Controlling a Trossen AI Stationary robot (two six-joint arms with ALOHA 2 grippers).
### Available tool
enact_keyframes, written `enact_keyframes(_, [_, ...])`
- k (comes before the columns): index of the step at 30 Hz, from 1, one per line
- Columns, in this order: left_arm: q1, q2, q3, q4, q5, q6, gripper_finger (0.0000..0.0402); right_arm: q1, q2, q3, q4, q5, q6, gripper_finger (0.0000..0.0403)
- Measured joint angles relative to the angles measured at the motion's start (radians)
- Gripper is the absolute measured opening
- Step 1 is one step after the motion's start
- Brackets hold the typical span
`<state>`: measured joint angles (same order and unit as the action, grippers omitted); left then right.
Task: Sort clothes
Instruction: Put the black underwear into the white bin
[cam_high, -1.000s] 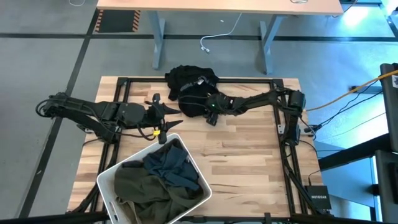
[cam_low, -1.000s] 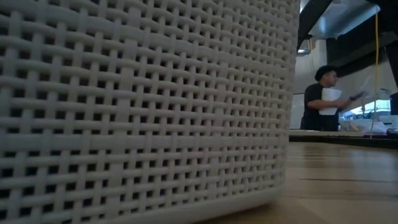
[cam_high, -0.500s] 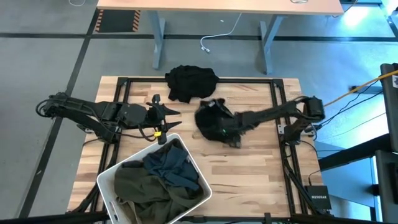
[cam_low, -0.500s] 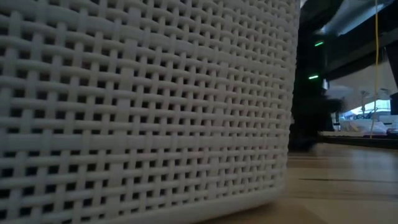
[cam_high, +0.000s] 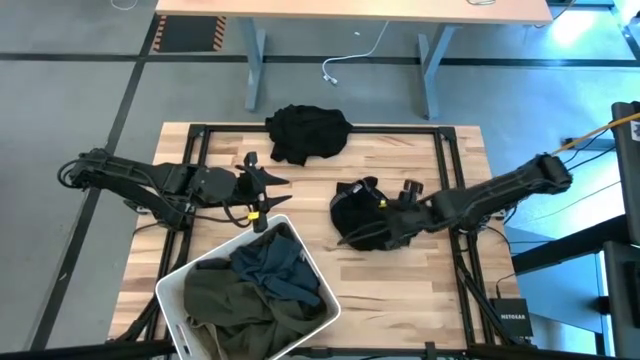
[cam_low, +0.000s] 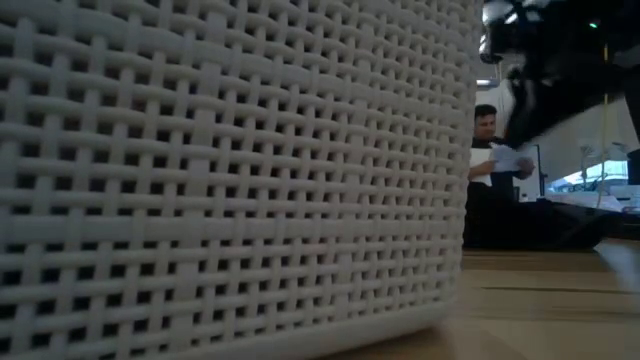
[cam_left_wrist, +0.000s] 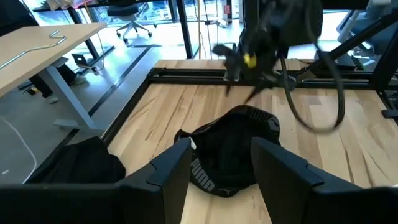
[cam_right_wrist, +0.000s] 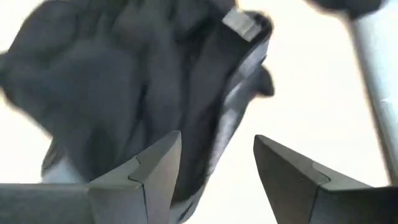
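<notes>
You have olive and blue clothes (cam_high: 250, 285) binned, yet two black garments (cam_high: 360, 215) lie on the bench (cam_high: 400, 280), with the right claw (cam_high: 397, 213) spread, empty, beside one.

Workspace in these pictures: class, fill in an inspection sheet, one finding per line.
Surface: wooden table, bare boards at the right.
Job's things: black garment mid-table; black pile at far edge; olive garment and dark blue garment in white bin.
Clutter: nothing seen.
Grippers: right gripper open beside the black garment; left gripper open above the bin.
Cables: white cable on floor.
Surroundings: desk; person.
</notes>
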<state>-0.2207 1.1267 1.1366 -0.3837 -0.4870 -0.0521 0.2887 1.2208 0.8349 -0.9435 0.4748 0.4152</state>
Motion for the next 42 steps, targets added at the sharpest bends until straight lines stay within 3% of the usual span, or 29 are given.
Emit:
enact_keyframes(2, [0.0,0.0,0.0,-0.002,0.0,0.0,0.0164,-0.022,-0.025,-0.004,0.046,0.063,-0.034,0.0221])
enact_keyframes(4, [0.0,0.0,0.0,-0.001,0.0,0.0,0.0164,-0.077,-0.029,-0.02,0.096,0.05,-0.071,0.0221])
enact_keyframes(9, [-0.002,0.0,0.0,-0.004,0.001,0.002,0.0164,-0.278,-0.009,-0.144,0.327,-0.181,-0.198,0.0221])
enact_keyframes(15, [-0.004,0.0,0.0,-0.003,0.005,0.001,0.0164,-0.487,0.05,-0.313,0.579,-0.322,-0.263,0.0221])
enact_keyframes(19, [-0.004,0.0,0.0,0.001,0.005,0.001,0.0164,-0.542,0.113,-0.378,0.836,-0.513,-0.279,0.0221])
enact_keyframes(24, [-0.004,0.0,0.0,-0.001,0.005,-0.003,0.0164,-0.544,0.215,-0.387,1.053,-0.652,-0.288,0.0221])
enact_keyframes(29, [-0.004,0.0,0.0,-0.003,0.005,-0.016,0.0164,-0.544,0.339,-0.381,1.153,-0.554,-0.277,0.0219])
enact_keyframes(32, [-0.004,0.0,0.0,-0.005,0.005,-0.02,0.0164,-0.543,0.402,-0.375,1.183,-0.504,-0.29,0.0198])
enact_keyframes(35, [-0.004,0.0,0.0,-0.006,0.005,-0.021,0.0164,-0.534,0.421,-0.373,1.191,-0.484,-0.289,0.0142])
enact_keyframes(39, [-0.004,0.0,0.0,-0.004,0.005,-0.023,0.0164,-0.49,0.403,-0.374,1.176,-0.437,-0.289,0.0028])
enact_keyframes(42, [-0.004,0.0,0.0,-0.002,0.005,-0.022,0.0164,-0.453,0.353,-0.368,1.116,-0.461,-0.284,0.0023])
